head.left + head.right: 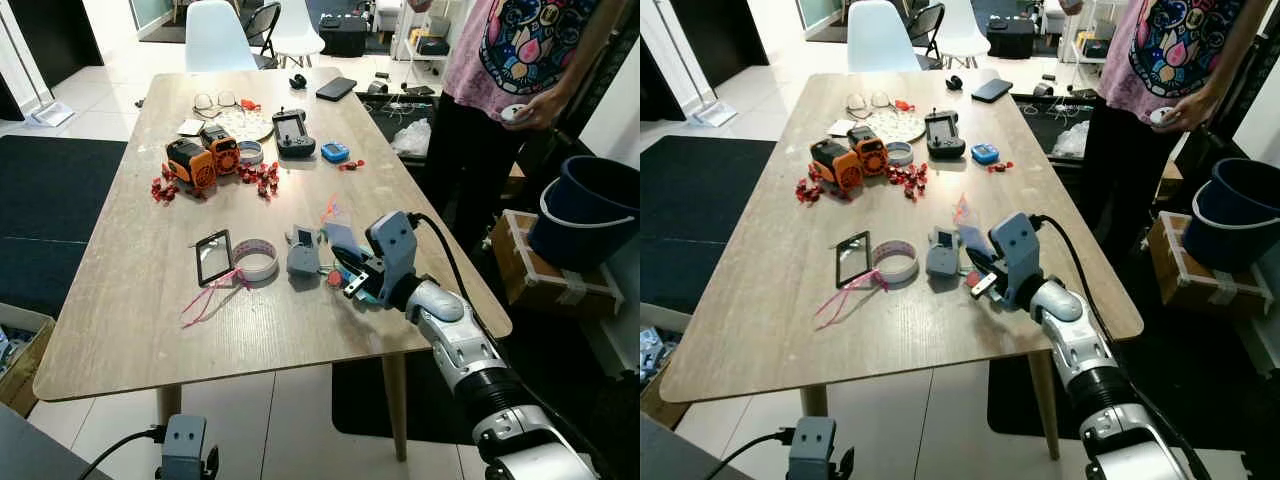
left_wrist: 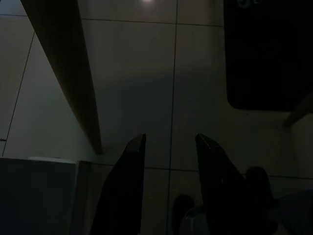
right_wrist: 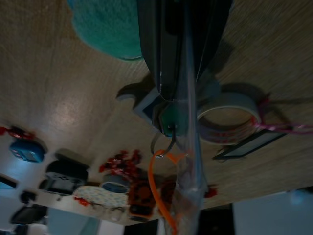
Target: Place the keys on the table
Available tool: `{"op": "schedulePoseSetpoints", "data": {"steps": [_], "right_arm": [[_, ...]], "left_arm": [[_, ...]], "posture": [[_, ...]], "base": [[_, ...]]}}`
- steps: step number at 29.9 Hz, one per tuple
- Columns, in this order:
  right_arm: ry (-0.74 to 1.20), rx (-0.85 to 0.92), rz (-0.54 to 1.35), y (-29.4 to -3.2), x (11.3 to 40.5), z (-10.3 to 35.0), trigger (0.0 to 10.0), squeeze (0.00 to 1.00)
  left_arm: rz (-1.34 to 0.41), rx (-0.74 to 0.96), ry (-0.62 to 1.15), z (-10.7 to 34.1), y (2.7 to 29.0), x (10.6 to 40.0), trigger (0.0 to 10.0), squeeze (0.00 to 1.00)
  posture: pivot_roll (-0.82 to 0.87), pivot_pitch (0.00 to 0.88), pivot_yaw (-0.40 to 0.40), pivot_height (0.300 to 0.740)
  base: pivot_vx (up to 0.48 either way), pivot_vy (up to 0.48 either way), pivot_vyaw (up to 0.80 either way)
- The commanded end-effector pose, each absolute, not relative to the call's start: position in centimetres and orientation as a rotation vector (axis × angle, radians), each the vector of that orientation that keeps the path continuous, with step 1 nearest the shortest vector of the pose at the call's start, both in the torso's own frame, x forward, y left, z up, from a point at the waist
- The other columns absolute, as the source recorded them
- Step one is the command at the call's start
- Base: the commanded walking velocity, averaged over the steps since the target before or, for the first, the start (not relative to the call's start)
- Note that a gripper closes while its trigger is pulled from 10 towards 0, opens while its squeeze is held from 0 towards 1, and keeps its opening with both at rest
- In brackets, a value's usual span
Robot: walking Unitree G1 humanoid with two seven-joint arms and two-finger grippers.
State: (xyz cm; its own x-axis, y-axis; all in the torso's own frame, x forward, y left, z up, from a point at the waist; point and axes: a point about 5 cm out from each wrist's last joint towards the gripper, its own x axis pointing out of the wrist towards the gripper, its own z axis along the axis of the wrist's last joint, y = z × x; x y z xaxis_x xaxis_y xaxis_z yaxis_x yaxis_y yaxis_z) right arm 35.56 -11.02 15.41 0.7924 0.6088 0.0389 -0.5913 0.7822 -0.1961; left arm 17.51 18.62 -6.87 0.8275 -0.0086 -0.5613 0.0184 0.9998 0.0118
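On the table (image 1: 120,300), a tape roll (image 1: 256,259) lies between a frame (image 1: 213,257) on its left and a box (image 1: 303,251) on its right.

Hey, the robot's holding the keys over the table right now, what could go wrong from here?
1. The right hand hangs over the table right by the grey device; released there, the keys might land on the device.
2. The grey device and the tape roll lie just beside the hand, so lowering could nudge them.
3. The orange cord dangling from the keys might catch on the fingers at release.
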Motion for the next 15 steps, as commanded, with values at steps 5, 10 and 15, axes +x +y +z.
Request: {"op": "schedulePoseSetpoints", "data": {"steps": [5,10,15], "right_arm": [[-0.056,-0.156,0.631,-10.3,36.1,15.1,10.0,0.00],[-0.028,-0.154,0.716,-8.6,35.7,14.5,10.0,0.00],[-0.001,-0.153,0.800,-7.2,35.2,13.8,10.0,0.00]], "left_arm": [[-0.006,0.020,0.617,-7.1,19.2,17.0,10.0,0.00],[-0.003,0.017,0.619,-7.1,19.1,17.0,10.0,0.00],[0.001,0.015,0.622,-7.2,19.1,17.0,10.0,0.00]], "posture": [[0.04,0.078,-0.026,0.740],[0.04,0.083,-0.028,0.740],[0.04,0.087,-0.032,0.740]], "base": [[0.000,0.000,0.00],[0.000,0.000,0.00],[0.000,0.000,0.00]]}}
